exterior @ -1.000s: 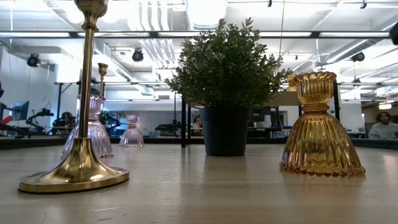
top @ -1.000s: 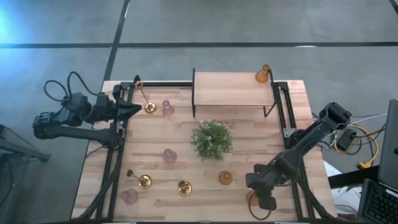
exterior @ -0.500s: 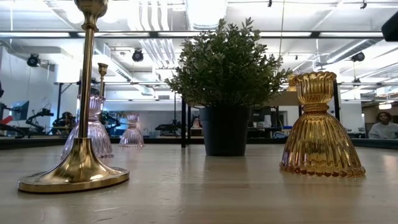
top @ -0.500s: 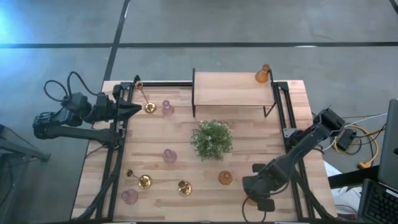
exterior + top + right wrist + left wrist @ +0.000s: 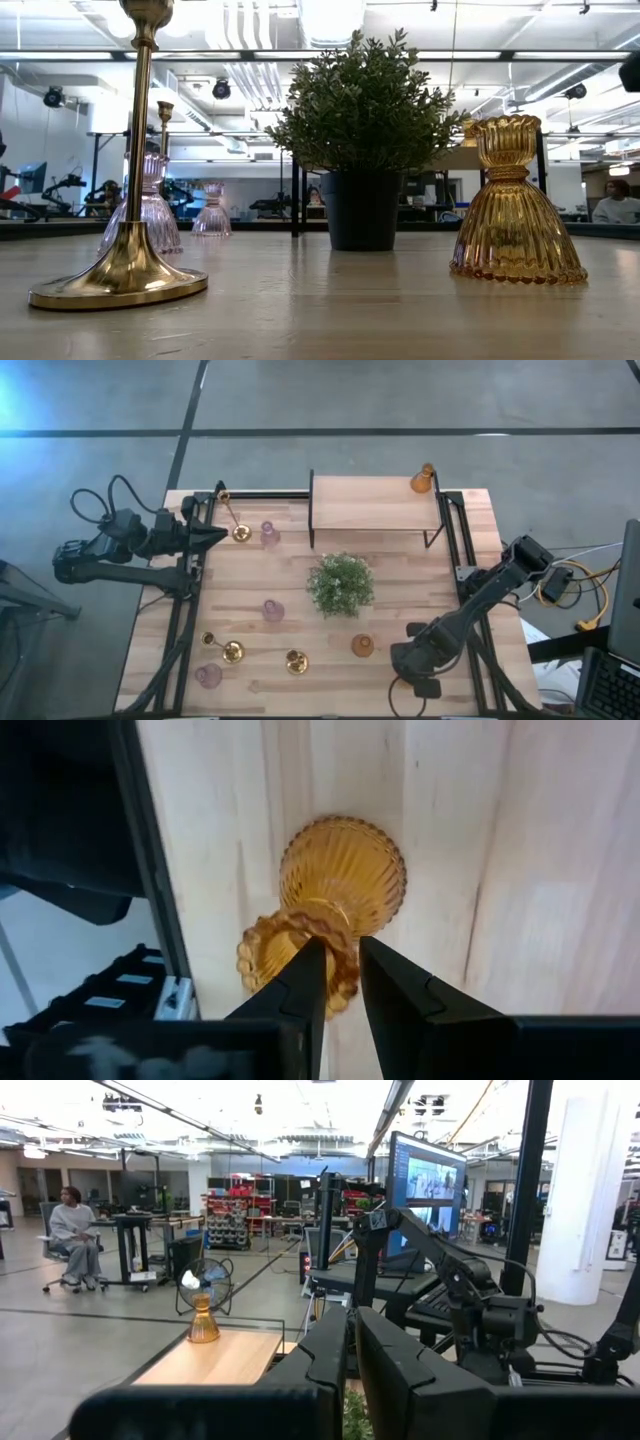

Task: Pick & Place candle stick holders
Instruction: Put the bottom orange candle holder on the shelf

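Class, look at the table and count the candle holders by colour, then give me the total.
Brass holders: 3
Pink holders: 3
Amber holders: 3, one showing only under the right gripper
Total: 9

floor: grey concrete (image 5: 400,400) | ceiling: bright strip lights (image 5: 330,18) | far left: seated person (image 5: 72,1235) | monitor (image 5: 427,1180) lit
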Action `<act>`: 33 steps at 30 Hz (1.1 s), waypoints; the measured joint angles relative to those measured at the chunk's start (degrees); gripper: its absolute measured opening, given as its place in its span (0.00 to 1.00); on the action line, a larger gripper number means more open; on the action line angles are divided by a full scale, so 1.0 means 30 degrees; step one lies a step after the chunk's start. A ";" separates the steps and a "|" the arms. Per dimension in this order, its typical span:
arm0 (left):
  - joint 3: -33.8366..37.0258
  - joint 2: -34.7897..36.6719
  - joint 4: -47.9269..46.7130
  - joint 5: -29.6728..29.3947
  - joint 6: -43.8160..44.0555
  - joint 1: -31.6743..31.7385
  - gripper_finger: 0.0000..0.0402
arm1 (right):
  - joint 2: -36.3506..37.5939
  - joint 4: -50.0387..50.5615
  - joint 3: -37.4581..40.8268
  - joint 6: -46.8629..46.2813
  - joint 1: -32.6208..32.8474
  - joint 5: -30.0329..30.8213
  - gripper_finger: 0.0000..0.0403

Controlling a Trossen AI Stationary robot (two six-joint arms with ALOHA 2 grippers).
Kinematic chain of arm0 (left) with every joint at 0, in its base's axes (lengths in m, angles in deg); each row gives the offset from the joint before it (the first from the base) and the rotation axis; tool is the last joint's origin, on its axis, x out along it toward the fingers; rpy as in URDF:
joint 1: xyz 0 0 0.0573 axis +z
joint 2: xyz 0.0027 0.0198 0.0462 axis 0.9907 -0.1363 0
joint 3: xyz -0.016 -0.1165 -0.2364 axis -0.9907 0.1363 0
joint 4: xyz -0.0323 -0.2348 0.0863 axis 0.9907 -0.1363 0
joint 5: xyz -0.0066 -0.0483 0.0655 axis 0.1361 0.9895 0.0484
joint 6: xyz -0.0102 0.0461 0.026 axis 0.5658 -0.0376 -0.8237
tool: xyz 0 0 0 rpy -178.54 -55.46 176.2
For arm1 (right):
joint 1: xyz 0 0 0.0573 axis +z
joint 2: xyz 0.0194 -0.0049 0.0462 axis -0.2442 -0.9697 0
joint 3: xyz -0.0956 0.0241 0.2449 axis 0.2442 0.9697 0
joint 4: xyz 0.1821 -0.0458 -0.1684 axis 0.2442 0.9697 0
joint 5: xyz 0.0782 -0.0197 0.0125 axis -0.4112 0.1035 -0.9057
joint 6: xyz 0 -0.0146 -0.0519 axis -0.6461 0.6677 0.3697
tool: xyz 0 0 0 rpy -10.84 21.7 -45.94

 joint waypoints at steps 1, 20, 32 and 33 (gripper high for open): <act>0.0000 0.0000 0.0001 0.0000 0.0000 0.0000 0.08 | 0.0000 -0.0069 0.0139 -0.0004 0.0000 -0.0003 0.15; 0.0000 0.0000 0.0000 0.0001 0.0001 -0.0007 0.08 | 0.0868 0.0739 0.0823 0.2522 -0.0555 -0.0355 0.06; 0.0000 0.0000 0.0000 0.0006 0.0000 -0.0006 0.08 | 0.2379 0.5704 -0.0963 0.5987 -0.3544 -0.0629 0.06; 0.0000 0.0000 0.0000 0.0000 0.0000 -0.0004 0.08 | 0.2607 0.6262 -0.1276 0.6355 -0.3968 -0.0328 0.06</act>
